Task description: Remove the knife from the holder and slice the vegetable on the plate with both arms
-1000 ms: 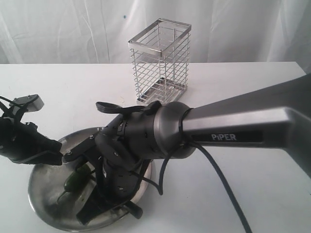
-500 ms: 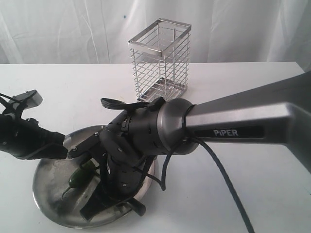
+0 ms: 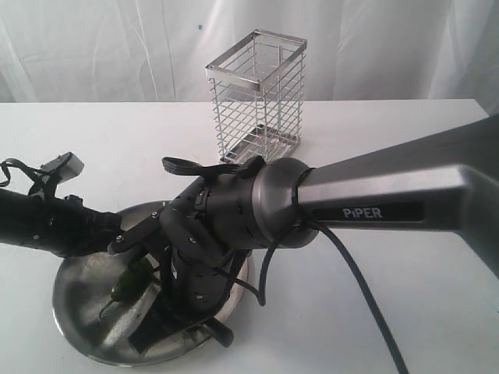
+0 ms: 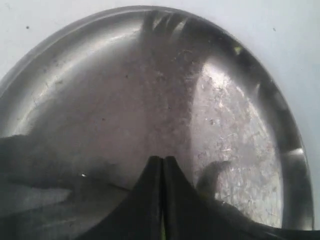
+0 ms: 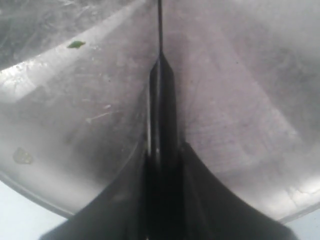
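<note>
The steel plate (image 3: 78, 312) lies at the front left. On it rests the dark green chili (image 3: 125, 287), stem toward the rim. My left gripper (image 3: 117, 238) reaches over the plate's left rim just above the chili. In the left wrist view its fingers (image 4: 150, 185) are pressed together over the plate (image 4: 100, 90), with a thin green sliver in the slit. My right gripper (image 3: 168, 319) points down into the plate, shut on the black knife (image 5: 161, 90). The blade runs edge-on over the plate (image 5: 240, 100). The wire holder (image 3: 257, 101) stands empty behind.
The PiPER arm (image 3: 374, 210) and its cable cross the right half of the white table (image 3: 390, 125). A white curtain hangs behind. A tiny green scrap (image 5: 76, 44) lies on the plate's inner slope.
My left arm has slid right, its gripper now over the plate's rim near the chili. The right arm and plate shifted slightly a second ago, then held still.
</note>
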`<state>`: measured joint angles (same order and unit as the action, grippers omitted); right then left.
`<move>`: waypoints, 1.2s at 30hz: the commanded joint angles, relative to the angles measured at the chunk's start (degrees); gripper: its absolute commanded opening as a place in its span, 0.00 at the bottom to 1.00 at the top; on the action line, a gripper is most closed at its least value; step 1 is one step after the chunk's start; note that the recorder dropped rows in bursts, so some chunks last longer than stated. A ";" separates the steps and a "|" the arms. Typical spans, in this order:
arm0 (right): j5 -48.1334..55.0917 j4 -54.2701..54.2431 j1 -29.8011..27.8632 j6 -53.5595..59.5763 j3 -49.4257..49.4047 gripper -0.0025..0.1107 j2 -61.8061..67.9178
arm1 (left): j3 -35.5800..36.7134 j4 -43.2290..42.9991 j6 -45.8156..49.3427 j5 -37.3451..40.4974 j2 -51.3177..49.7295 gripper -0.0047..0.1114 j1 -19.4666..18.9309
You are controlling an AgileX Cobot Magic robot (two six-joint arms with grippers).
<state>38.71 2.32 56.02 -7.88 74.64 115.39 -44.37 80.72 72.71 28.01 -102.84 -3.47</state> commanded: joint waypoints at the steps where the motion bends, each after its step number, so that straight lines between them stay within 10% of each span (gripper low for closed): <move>1: 0.48 0.18 -0.50 0.12 0.13 0.02 0.03 | 0.36 1.14 0.81 -0.25 -3.58 0.04 0.22; 27: 21.50 8.05 -0.50 0.12 0.13 0.02 -1.67 | 0.25 -2.62 0.06 2.50 6.15 0.04 0.12; 36: 20.55 8.05 -0.63 0.12 0.13 0.02 -1.67 | 1.85 -19.67 -11.79 14.15 10.31 0.36 0.22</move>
<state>58.92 9.75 56.02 -7.48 74.86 114.30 -43.95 66.26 66.01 39.62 -93.05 -3.34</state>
